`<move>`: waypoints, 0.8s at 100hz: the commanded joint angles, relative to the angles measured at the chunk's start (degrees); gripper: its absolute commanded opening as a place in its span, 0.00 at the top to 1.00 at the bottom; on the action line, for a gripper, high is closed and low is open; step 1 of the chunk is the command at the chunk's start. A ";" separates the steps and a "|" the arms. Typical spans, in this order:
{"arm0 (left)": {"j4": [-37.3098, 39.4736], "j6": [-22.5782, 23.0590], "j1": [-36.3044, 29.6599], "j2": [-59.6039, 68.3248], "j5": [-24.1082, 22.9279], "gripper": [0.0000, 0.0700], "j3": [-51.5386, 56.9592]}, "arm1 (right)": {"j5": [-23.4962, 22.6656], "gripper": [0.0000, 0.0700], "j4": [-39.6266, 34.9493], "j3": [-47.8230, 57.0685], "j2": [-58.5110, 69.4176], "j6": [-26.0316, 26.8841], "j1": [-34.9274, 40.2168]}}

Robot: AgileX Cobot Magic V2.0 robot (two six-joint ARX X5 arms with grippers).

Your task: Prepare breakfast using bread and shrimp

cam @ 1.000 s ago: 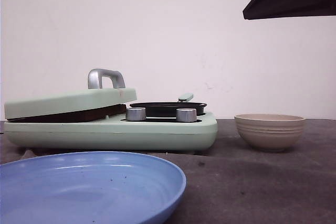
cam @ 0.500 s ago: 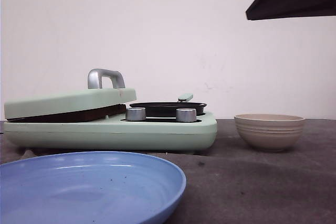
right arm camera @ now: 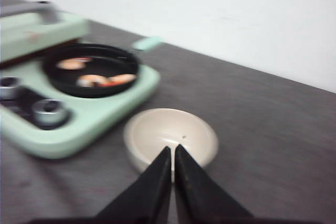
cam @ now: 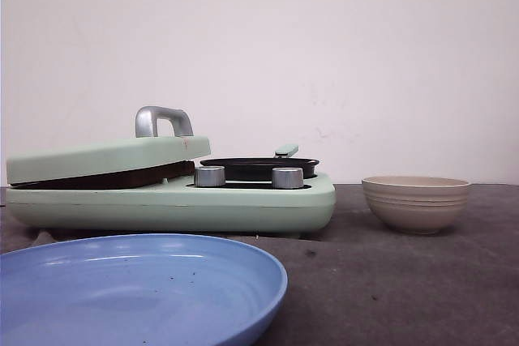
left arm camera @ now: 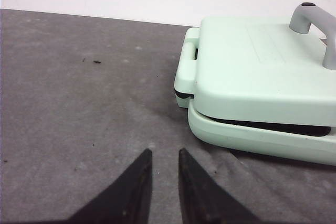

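Shrimp [right arm camera: 100, 80] lie in black pan [right arm camera: 90, 70], seen only from right wrist, blurred; probably three pieces. Right gripper [right arm camera: 171, 153] clenched above bowl [right arm camera: 170, 139]; left gripper [left arm camera: 164, 157] slightly parted, empty, over grey bench [left arm camera: 73, 103].

Lab tabletop | bare white wall [cam: 324, 38] | grey table [cam: 389, 281] | breakfast maker [cam: 170, 192]

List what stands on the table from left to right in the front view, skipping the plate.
Lid handle → left knob → right knob → pan handle → bowl.
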 commanded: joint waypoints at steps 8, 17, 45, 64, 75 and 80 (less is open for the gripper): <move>-0.20 0.59 0.04 -0.02 0.35 0.94 -1.01 | -2.62 1.00 -2.69 -4.85 -8.24 3.39 -4.74; -0.17 0.59 0.04 -0.02 0.33 0.94 -1.01 | -2.97 1.00 -1.18 -9.66 -10.75 5.88 -6.03; -0.24 0.59 0.07 -0.07 0.33 0.94 -0.96 | 0.39 1.00 -2.93 -11.63 -10.80 6.78 -6.47; -0.24 0.59 0.07 -0.07 0.33 0.94 -0.96 | -0.09 1.00 -2.86 -11.63 -10.80 0.74 -7.67; -0.24 0.59 0.07 -0.07 0.33 0.94 -0.96 | -1.66 1.00 -2.51 -11.63 -10.80 0.59 -8.63; -0.24 0.59 0.07 -0.07 0.33 0.94 -0.96 | -2.14 1.00 -2.12 -11.63 -10.80 0.59 -8.50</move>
